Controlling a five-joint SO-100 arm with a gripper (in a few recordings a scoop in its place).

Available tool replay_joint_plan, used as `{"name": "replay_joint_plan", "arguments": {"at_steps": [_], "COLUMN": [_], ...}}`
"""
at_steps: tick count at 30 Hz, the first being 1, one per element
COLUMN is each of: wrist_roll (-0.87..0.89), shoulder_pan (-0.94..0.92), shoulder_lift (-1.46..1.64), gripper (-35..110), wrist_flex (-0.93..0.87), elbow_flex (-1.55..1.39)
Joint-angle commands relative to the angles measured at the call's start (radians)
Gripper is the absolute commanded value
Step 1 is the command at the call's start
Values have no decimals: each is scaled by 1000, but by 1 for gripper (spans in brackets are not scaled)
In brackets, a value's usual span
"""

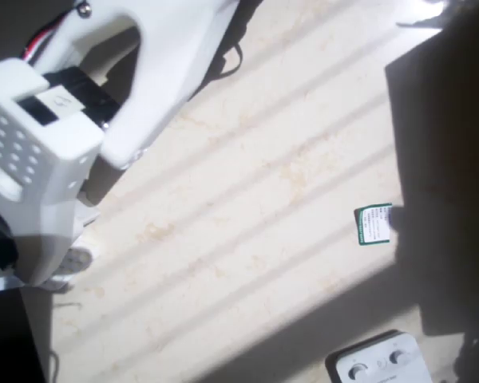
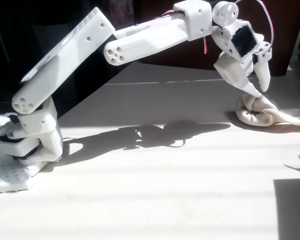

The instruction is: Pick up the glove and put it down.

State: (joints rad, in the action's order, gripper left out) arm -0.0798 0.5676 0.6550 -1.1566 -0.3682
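Reaching down in the fixed view, gripper [image 2: 256,92] with fingertips close together, touching the top of the bunched glove [image 2: 264,112] lying on the table [image 2: 155,200] directly under them; actual grip impossible to tell.

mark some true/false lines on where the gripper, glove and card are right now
1. The gripper is down at the glove. True.
2. The glove hangs in the air. False: it rests on the table.
3. In the overhead view, a green-and-white card lies on the table. True.
4. The card sits on the white device. False: they lie apart.
5. The glove lies flat and spread. False: it is bunched up.
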Motion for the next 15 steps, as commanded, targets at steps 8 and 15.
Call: {"name": "replay_joint_plan", "arguments": {"at_steps": [8,15], "wrist_roll": [9,9], "shoulder_pan": [28,28], "shoulder_lift": [-66,-138], "gripper": [25,24], "wrist_flex": [-15,-2], "elbow_flex": [57,63]}}
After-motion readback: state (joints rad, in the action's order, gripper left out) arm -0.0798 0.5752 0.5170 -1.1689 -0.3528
